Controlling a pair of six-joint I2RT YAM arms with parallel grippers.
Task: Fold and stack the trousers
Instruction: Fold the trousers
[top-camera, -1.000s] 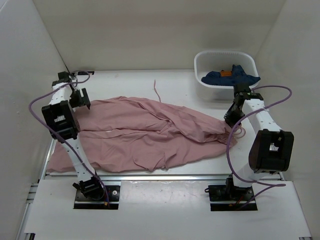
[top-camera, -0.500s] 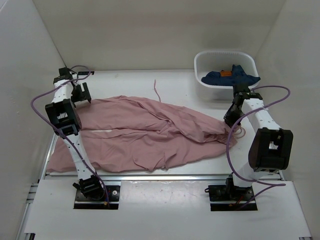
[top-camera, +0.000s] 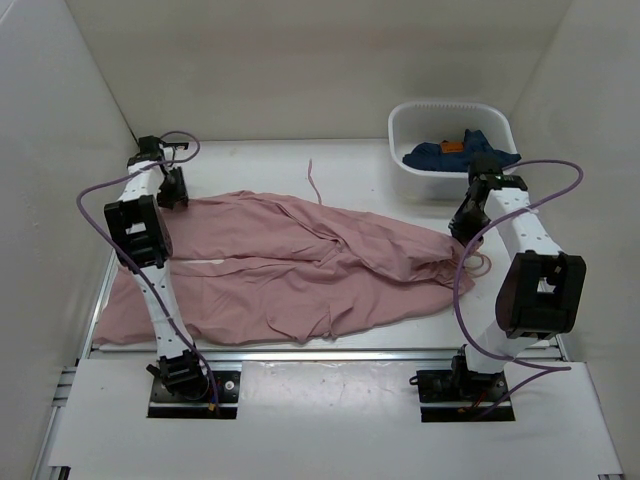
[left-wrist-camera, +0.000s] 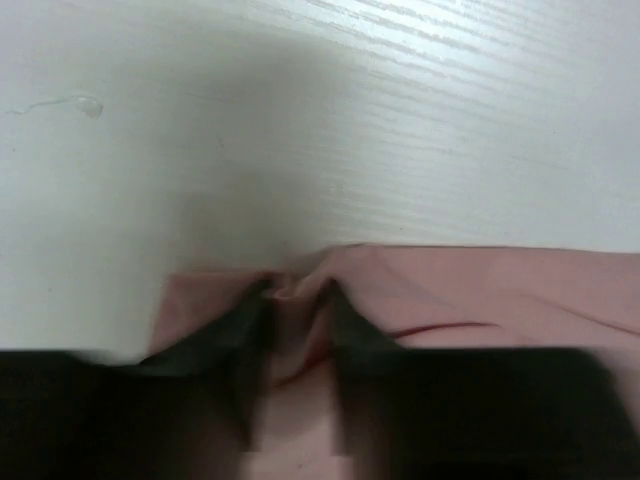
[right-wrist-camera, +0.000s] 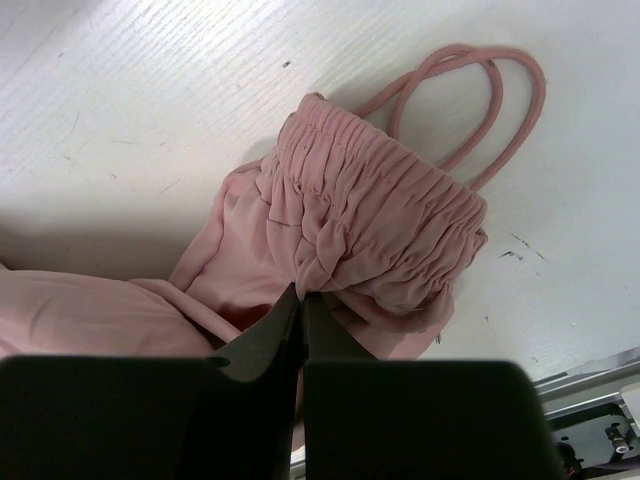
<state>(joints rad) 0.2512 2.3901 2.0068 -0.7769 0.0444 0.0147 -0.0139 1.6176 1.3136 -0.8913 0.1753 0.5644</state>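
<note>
The pink trousers (top-camera: 300, 260) lie spread out and wrinkly on the white table (top-camera: 250, 165), stretched between the two hands. The left gripper (left-wrist-camera: 297, 290) is down at the far corner of one leg. Its two dark fingers (left-wrist-camera: 235, 325) stand a little apart, with a small bump of pink cloth between the tips. I cannot tell if it is squeezing the cloth or just sitting around it. The right gripper (right-wrist-camera: 302, 295) is at the other end, at the waist. Its fingers are pressed tight together and pinch the pink cloth just under the scrunched waistband. A pink string loop (right-wrist-camera: 470, 100) pokes out past the waistband, away from that hand. Behind the right hand sits a white tub (top-camera: 450, 104) with a dark blue cloth (top-camera: 460, 152) inside.
</note>
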